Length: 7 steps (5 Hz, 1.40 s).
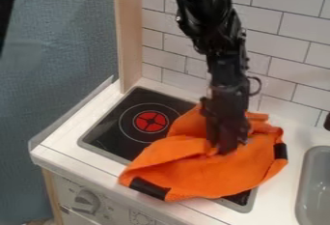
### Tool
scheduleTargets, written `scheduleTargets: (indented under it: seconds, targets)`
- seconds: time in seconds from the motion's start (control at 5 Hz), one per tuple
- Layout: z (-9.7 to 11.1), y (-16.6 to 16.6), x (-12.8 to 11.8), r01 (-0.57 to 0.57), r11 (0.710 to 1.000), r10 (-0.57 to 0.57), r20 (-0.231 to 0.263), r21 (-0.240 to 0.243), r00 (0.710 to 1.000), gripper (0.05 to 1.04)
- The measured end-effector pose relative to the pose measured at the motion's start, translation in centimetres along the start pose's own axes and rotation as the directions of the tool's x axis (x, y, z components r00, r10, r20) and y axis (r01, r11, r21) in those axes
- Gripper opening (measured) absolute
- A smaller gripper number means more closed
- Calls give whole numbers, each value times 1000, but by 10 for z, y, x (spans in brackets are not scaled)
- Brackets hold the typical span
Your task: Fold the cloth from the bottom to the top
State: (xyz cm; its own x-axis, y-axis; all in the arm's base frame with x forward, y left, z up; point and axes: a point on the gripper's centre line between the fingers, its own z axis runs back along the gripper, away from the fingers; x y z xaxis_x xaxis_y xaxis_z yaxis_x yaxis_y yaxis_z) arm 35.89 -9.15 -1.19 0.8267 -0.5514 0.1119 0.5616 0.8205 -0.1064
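"Where is the cloth?"

"The orange cloth lies in a rumpled heap on the right part of the black stove top and on the white counter beside it."

"And the gripper?"

"The black gripper points down into the middle of the cloth. The black arm above it slants in from the top edge."

"How does the cloth lie around it?"

"On every side. A broad part spreads in front of the gripper, toward the counter's front edge. One corner reaches out to the front left, with a black patch on it. Another black patch marks the right edge. More orange fabric rises in folds behind the gripper, to its left and right, and creases run across the cloth toward the gripper's tip."

"Is it gripping the fabric?"

"I cannot tell whether it is open or closed, or whether it has hold of any cloth."

"What else is around?"

"To the left of the cloth, a burner shows red inside pale rings. A knob sits on the front panel below. A grey sink is at the right, near the cloth, and a white tiled wall stands behind."
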Motion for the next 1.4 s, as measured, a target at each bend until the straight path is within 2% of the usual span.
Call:
scheduleTargets:
  seconds: [0.2,0.4,0.8,1.0,1.2,1.4]
  targets:
    - [-2,0,-3,1,1000,-1,-6,4,1000,816]
    - [3,-1,-6,11,1000,-11,-5,6,1000,1015]
    - [28,0,-5,21,1000,-21,20,11,1000,999]
    - [54,-3,-1,45,999,-46,57,23,997,999]
    - [84,-6,3,65,997,-70,115,44,991,999]
    - [88,-6,4,69,996,-75,126,51,989,999]
